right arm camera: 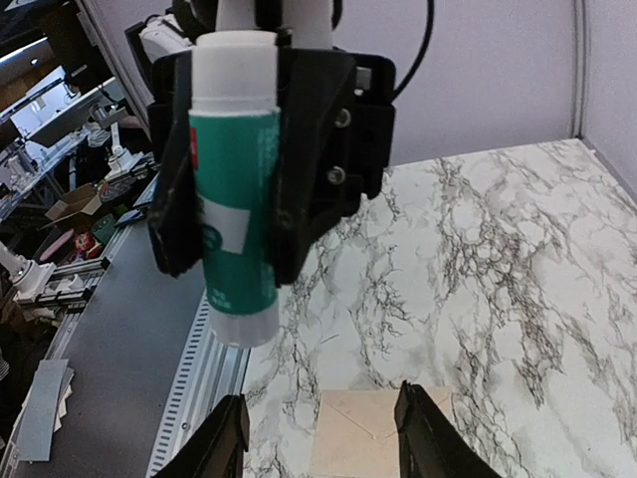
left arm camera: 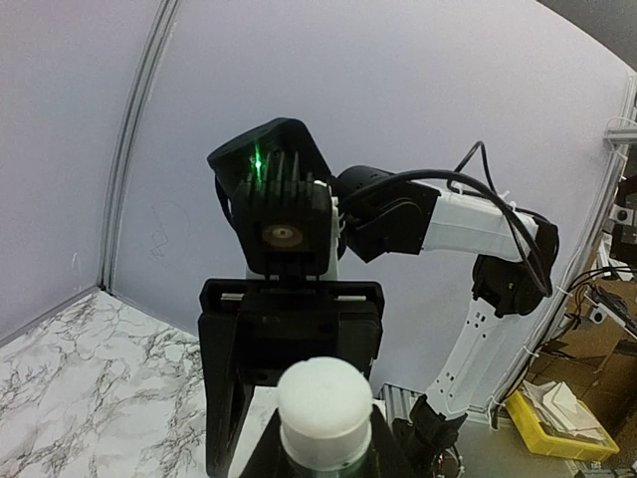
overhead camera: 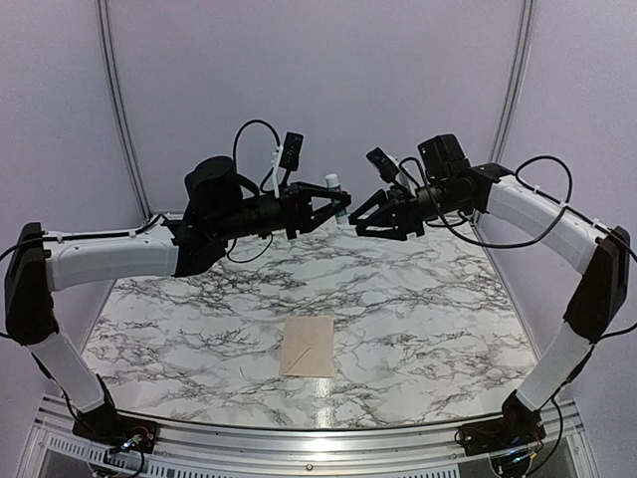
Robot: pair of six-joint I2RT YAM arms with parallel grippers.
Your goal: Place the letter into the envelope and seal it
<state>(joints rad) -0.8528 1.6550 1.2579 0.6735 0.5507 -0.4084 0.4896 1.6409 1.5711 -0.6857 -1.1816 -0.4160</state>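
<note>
One envelope [overhead camera: 307,347] lies flat by the middle of the worktop's [overhead camera: 428,299] near edge. No loose letter shows, so it is likely inside already; sealing looks left to do. Your left gripper [overhead camera: 341,207] squeezes the one glue stick [right arm camera: 234,199], up in the air. Your right gripper [right arm camera: 323,398] gapes partly open, holding nothing.

Two grippers, one glue stick, one envelope, one table.
One black two-finger left gripper [overhead camera: 340,207], one black right gripper [overhead camera: 360,224]; one green-and-white plastic glue stick [right arm camera: 234,199] between the left gripper's fingers; one flat cream paper envelope [overhead camera: 307,347] below both grippers, on one marble-patterned table [overhead camera: 428,299].
</note>
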